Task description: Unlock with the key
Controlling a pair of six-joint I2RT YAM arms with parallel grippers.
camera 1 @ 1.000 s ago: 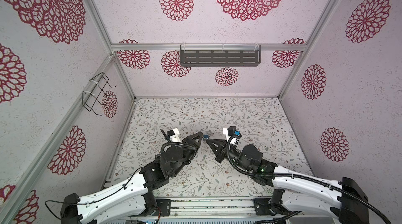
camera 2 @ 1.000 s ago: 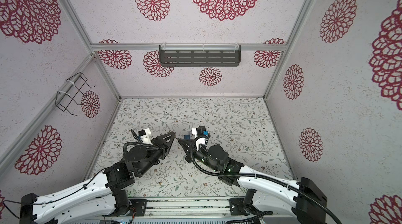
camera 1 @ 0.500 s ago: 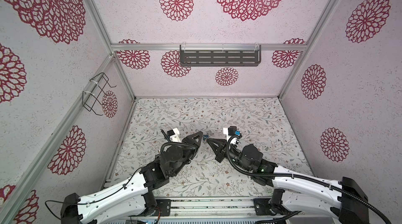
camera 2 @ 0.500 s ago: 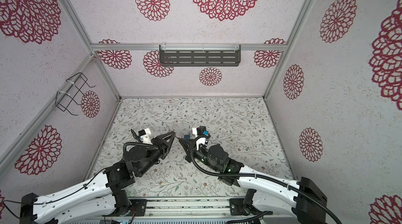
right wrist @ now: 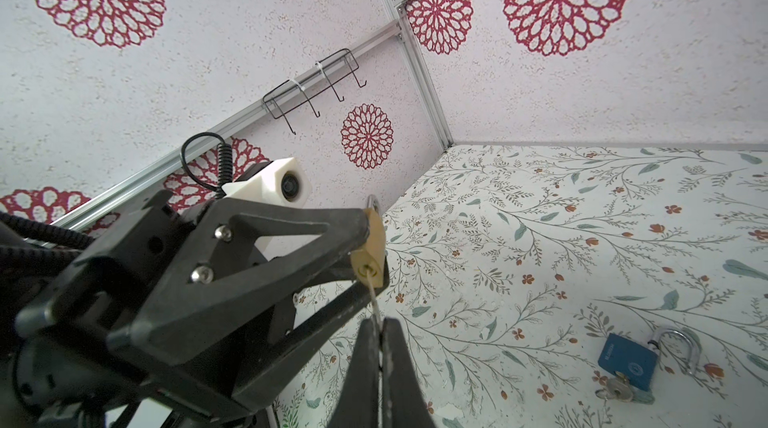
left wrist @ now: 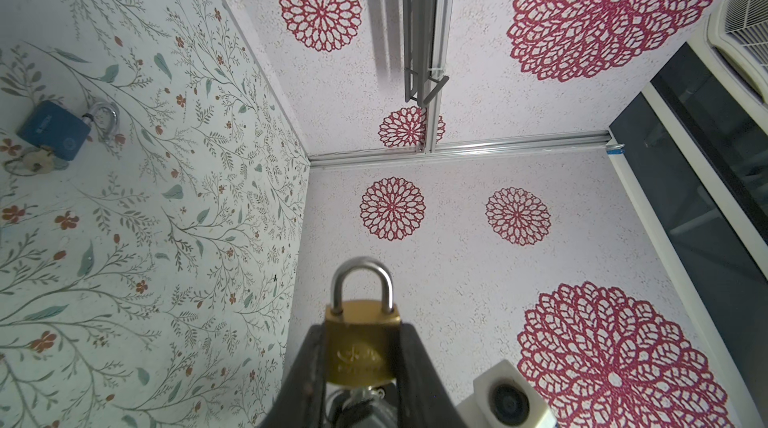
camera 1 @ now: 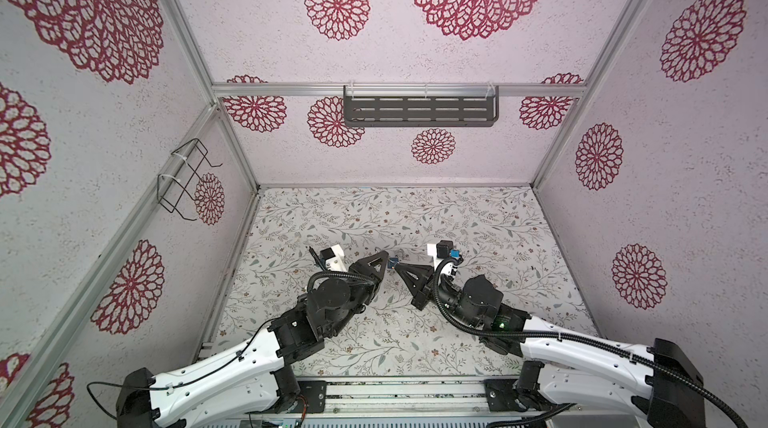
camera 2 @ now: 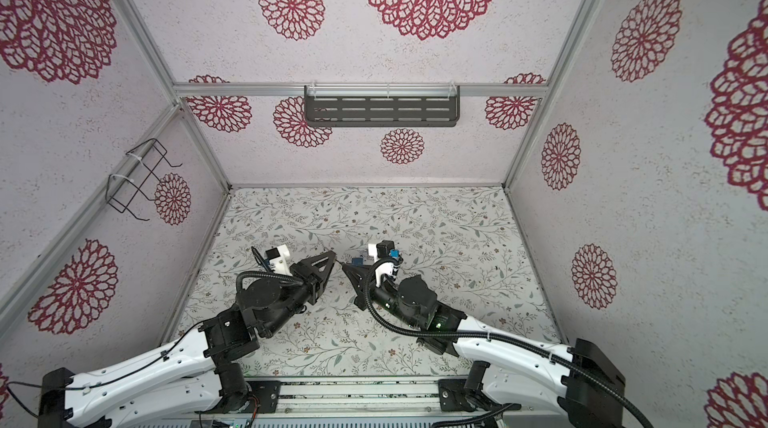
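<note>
A brass padlock [left wrist: 360,349] with a steel shackle, both legs seated in the body, is clamped between the fingers of my left gripper [left wrist: 361,328], which is shut on its body. From the right wrist the same padlock [right wrist: 371,247] shows its keyhole face. A thin silver key [right wrist: 374,301] runs from that keyhole back into my right gripper [right wrist: 379,322], which is shut on it. In both top views the left gripper [camera 1: 385,256] and right gripper [camera 1: 398,267] meet tip to tip above the table's middle, hiding the padlock and key.
A blue padlock [right wrist: 627,359] lies on the floral table with a small bunch of keys [right wrist: 615,389] beside it, just beyond the gripper tips [camera 1: 392,262]. A grey slotted shelf [camera 1: 419,111] hangs on the rear wall, a wire rack [camera 1: 183,180] on the left wall.
</note>
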